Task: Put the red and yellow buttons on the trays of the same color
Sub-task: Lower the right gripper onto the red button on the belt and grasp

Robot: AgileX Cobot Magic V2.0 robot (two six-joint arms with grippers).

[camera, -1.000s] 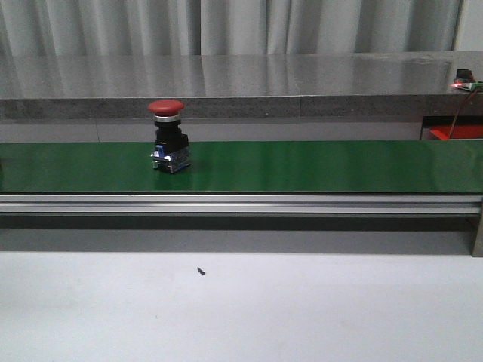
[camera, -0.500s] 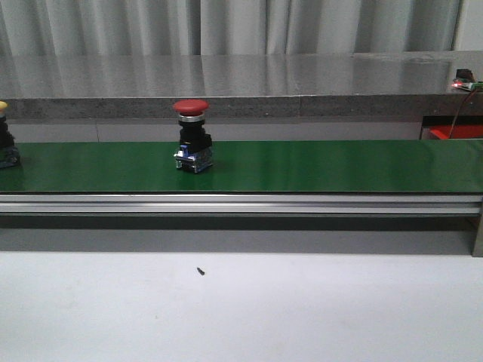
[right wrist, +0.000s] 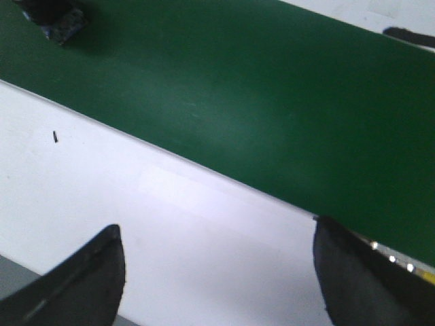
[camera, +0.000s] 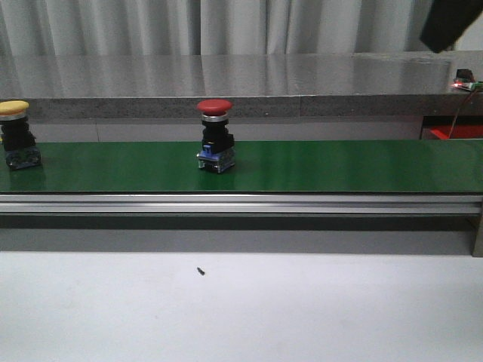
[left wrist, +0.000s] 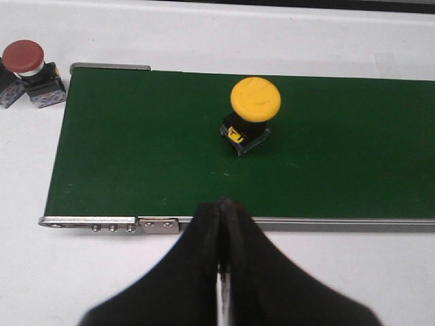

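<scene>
A red button (camera: pixel 215 136) with a black body stands upright on the green belt (camera: pixel 339 166), left of centre. A yellow button (camera: pixel 16 136) stands on the belt at its far left end. In the left wrist view the yellow button (left wrist: pixel 254 102) is just beyond my left gripper (left wrist: pixel 223 206), which is shut with nothing in it. My right gripper (right wrist: pixel 217 234) is open and empty over the white table, near the belt's front rail. A dark button base (right wrist: pixel 60 22) shows at that view's edge. No tray is clearly in view.
Another red button (left wrist: pixel 24 58) sits on the white table off the belt's end. A dark part of an arm (camera: pixel 449 23) hangs at the upper right. A red piece (camera: pixel 456 133) shows behind the belt at far right. A small black speck (camera: pixel 201 271) lies on the table.
The red button has travelled right along the belt. The yellow button has come into view at the left end. A dark arm part has appeared at the upper right.
</scene>
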